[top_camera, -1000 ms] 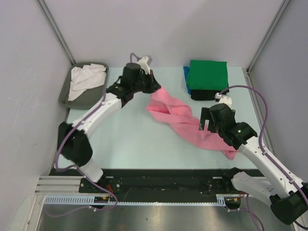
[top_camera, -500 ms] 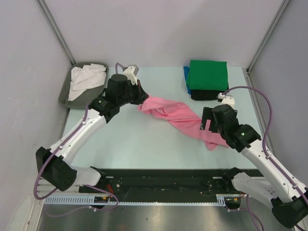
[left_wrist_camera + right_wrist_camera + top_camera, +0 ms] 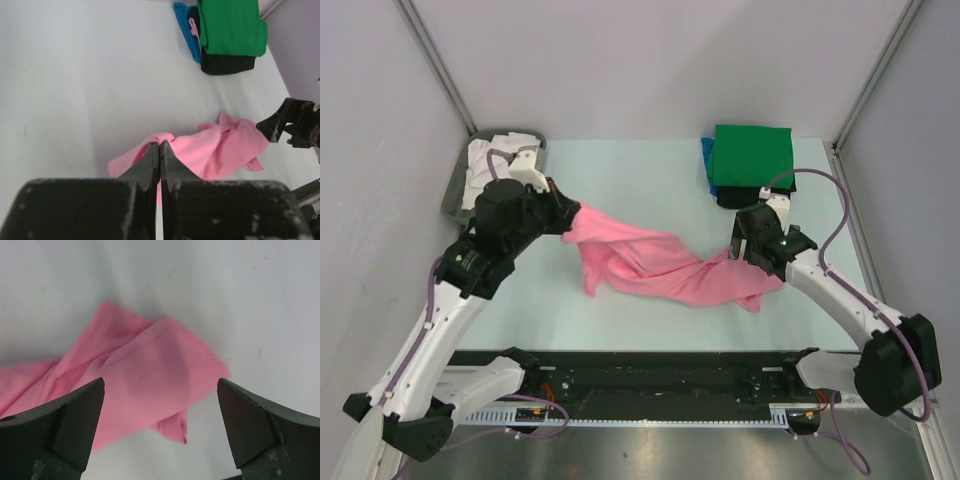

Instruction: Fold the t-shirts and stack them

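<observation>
So we've got the pink shirt (image 3: pixel 660 268) strung out across the middle of the table (image 3: pixel 640 180), bunched and twisted into a loose rope instead of lying flat. Its long axis runs roughly left to right, from the far-left side down toward the near-right. We can't tell which end is collar and which is hem, it's too scrunched.

Left claw (image 3: pixel 159 146) is pinched fully closed on a bit of cloth at the left end. Right claw (image 3: pixel 160 385) is spread wide with nothing in it, hovering right over the shirt's other end.

Handling-wise we reckon it's light and floppy with zero stiffness, so it droops wherever it isn't held and drags on the table. Nothing fragile. Best bet is to grab a hem corner or shoulder seam, one layer only, at each end so it opens up when we pull apart.

The folded stack (image 3: pixel 752 160), green on top, sits at the far right. A white shirt (image 3: pixel 475 175) is in the tray (image 3: pixel 450 200).
</observation>
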{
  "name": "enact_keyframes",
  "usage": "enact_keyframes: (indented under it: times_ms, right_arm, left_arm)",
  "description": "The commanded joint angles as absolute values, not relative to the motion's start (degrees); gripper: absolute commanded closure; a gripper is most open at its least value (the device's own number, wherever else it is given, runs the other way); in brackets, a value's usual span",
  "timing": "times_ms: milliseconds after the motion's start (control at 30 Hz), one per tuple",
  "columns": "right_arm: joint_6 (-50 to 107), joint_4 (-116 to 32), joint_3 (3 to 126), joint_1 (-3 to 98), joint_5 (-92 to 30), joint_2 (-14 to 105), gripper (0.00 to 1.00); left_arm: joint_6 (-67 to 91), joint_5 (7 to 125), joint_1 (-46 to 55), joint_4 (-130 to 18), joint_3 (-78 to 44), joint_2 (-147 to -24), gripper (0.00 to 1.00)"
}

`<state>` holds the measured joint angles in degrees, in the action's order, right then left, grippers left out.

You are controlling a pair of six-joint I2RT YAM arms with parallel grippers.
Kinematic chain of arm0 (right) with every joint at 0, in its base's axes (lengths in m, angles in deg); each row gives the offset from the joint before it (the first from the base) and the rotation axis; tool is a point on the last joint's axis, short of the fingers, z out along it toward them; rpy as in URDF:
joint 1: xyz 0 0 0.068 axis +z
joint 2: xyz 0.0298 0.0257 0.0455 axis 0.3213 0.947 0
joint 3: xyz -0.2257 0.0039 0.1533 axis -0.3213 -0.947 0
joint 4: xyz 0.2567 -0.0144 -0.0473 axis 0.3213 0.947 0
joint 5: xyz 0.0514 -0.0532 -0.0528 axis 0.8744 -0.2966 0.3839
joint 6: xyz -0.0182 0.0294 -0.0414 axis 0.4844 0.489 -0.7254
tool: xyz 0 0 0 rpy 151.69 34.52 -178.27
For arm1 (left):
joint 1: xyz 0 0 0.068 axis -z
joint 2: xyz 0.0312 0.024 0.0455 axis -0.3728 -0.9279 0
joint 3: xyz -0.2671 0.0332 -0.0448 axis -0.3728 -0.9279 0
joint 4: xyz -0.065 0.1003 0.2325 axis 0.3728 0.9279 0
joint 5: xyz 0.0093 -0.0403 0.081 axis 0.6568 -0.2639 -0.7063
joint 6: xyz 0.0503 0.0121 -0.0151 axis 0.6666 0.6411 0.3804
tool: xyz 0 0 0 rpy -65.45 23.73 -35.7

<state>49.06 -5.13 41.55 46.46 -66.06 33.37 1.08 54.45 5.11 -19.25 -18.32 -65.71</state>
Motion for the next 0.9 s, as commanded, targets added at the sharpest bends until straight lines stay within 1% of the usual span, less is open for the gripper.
enact_keyframes:
  times_ms: [0, 133, 200, 267, 367, 467, 533, 567, 600, 633, 667, 733, 767, 833, 867]
  right_arm:
    - [54.20, -11.90, 41.21, 41.07, -68.63, 38.59, 0.00]
    - [53.94, -17.17, 40.68, 40.97, -62.76, 45.61, 0.00]
    - [54.03, -17.97, 40.59, 42.28, -61.60, 50.78, 0.01]
    - [54.29, -18.94, 40.06, 43.52, -61.60, 53.53, 0.01]
    - [55.17, -20.26, 38.05, 45.37, -61.95, 55.12, 0.07]
    - [55.53, -20.79, 36.72, 46.25, -62.48, 54.07, 0.19]
    - [55.53, -19.91, 36.63, 46.86, -63.97, 53.19, 0.38]
    - [55.53, -19.56, 36.63, 47.13, -64.67, 52.67, 0.55]
    - [55.53, -19.12, 36.63, 47.56, -66.50, 52.14, 0.61]
    - [55.44, -18.25, 36.55, 48.61, -67.65, 50.57, 0.64]
    - [55.35, -17.72, 36.63, 49.23, -68.97, 49.68, 0.72]
    - [55.70, -15.70, 36.55, 50.55, -73.36, 47.31, 0.84]
    - [55.96, -14.73, 36.63, 52.30, -74.77, 44.43, 0.92]
    - [56.67, -11.23, 36.81, 54.24, -79.08, 41.43, 0.97]
    - [57.10, -9.81, 36.90, 56.25, -80.05, 37.84, 1.00]
  left_arm:
    - [0.97, 53.01, 2.55, -15.92, -17.10, -63.30, 1.00]
    - [1.24, 54.94, 1.23, -16.08, -18.33, -61.54, 1.00]
    - [1.24, 55.47, 0.70, -16.35, -18.85, -61.27, 1.00]
    - [1.50, 56.00, 0.17, -16.44, -19.21, -61.10, 1.00]
    - [1.59, 56.70, -0.35, -17.05, -20.26, -60.92, 1.00]
    - [1.59, 58.45, -1.23, -18.10, -21.75, -60.75, 1.00]
    - [1.33, 59.08, -1.67, -18.46, -22.55, -60.75, 1.00]
    - [1.32, 59.43, -1.94, -18.89, -22.81, -60.75, 1.00]
    - [1.32, 59.87, -2.03, -18.98, -23.25, -60.75, 1.00]
    - [1.32, 60.22, -2.20, -19.16, -23.34, -60.75, 1.00]
    - [1.32, 60.31, -2.29, -19.34, -23.43, -60.75, 1.00]
    - [1.32, 60.75, -2.38, -19.51, -23.69, -60.57, 1.00]
    - [1.32, 60.84, -2.55, -19.69, -23.78, -60.66, 1.00]
    - [1.32, 61.18, -2.73, -19.69, -23.69, -60.57, 1.00]
    - [1.32, 61.28, -2.73, -19.69, -23.60, -60.57, 1.00]
